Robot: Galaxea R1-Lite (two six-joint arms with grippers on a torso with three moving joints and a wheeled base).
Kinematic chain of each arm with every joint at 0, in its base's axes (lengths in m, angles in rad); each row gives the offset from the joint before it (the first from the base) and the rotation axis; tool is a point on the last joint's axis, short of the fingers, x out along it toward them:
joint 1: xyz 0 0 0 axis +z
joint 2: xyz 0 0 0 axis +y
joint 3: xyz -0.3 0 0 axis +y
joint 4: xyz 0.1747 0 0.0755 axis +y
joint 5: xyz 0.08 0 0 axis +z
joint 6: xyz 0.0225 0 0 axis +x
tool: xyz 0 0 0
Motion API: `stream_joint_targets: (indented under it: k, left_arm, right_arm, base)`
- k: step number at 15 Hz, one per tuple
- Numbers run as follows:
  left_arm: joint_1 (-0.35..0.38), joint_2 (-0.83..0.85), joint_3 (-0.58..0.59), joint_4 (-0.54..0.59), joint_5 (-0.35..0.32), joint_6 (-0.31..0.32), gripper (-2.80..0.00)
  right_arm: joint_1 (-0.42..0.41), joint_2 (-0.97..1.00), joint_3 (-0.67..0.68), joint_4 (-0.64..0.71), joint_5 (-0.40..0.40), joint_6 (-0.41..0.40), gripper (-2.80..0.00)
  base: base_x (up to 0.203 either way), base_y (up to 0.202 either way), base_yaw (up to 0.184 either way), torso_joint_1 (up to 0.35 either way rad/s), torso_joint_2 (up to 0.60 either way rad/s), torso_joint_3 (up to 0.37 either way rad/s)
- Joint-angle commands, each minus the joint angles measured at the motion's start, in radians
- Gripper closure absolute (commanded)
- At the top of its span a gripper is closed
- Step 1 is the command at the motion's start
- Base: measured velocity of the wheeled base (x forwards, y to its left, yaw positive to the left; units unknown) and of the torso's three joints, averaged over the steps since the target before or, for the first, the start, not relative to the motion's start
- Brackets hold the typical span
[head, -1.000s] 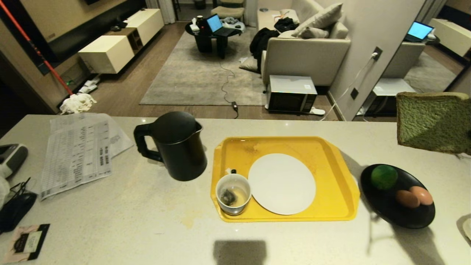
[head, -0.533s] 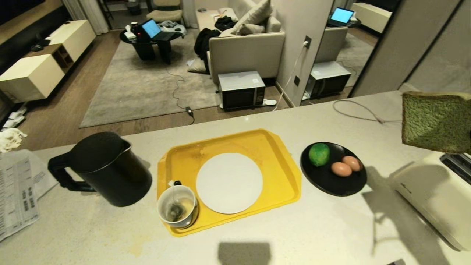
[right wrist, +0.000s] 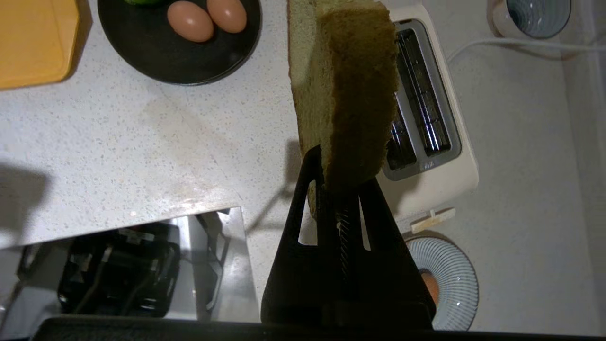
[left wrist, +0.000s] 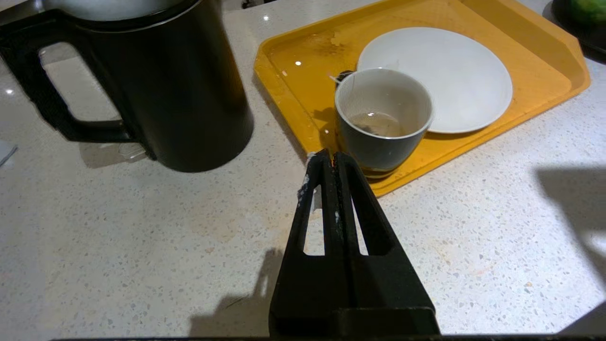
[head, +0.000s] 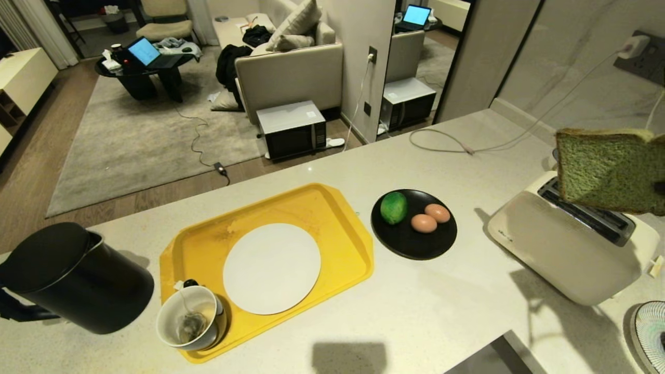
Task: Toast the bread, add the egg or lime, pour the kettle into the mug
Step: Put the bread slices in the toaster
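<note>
A: What does the right wrist view add?
B: The right gripper [right wrist: 338, 182] itself, clamped on the bread's [right wrist: 345, 90] lower edge; the head view shows only the slice hanging above the toaster [head: 566, 244].
A: And the left gripper [left wrist: 331, 158]?
B: Closed, empty, just beside the mug [left wrist: 383, 123], left of the toaster.

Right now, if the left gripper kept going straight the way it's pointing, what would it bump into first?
Most likely the mug on the yellow tray. The shut left gripper aims just past the tray's near edge at the mug's side, though depth is hard to judge.
</note>
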Motion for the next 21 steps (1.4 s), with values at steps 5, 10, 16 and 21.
stream_joint_targets:
  k: [5, 10, 16, 21]
  left_arm:
    - [0.0, 0.0, 0.0, 0.0, 0.0, 0.0, 0.0]
    - [0.0, 0.0, 0.0, 0.0, -0.001, 0.0, 0.0]
    - [0.0, 0.0, 0.0, 0.0, 0.0, 0.0, 0.0]
    - [0.0, 0.0, 0.0, 0.0, 0.0, 0.0, 0.0]
  right_arm:
    - [-0.019, 0.164, -0.103, -0.059, -0.085, -0.098, 0.0]
    - [-0.141, 0.285, -0.143, -0.126, -0.114, -0.197, 0.0]
    - [-0.249, 0.37, -0.144, -0.162, -0.091, -0.245, 0.0]
    - [-0.268, 0.379, -0.141, -0.159, -0.071, -0.253, 0.0]
  base:
    - [0.0, 0.0, 0.0, 0.0, 0.0, 0.0]
    - [0.0, 0.0, 0.0, 0.0, 0.0, 0.0]
    - [0.0, 0.0, 0.0, 0.0, 0.0, 0.0]
    - [0.0, 0.0, 0.0, 0.0, 0.0, 0.0]
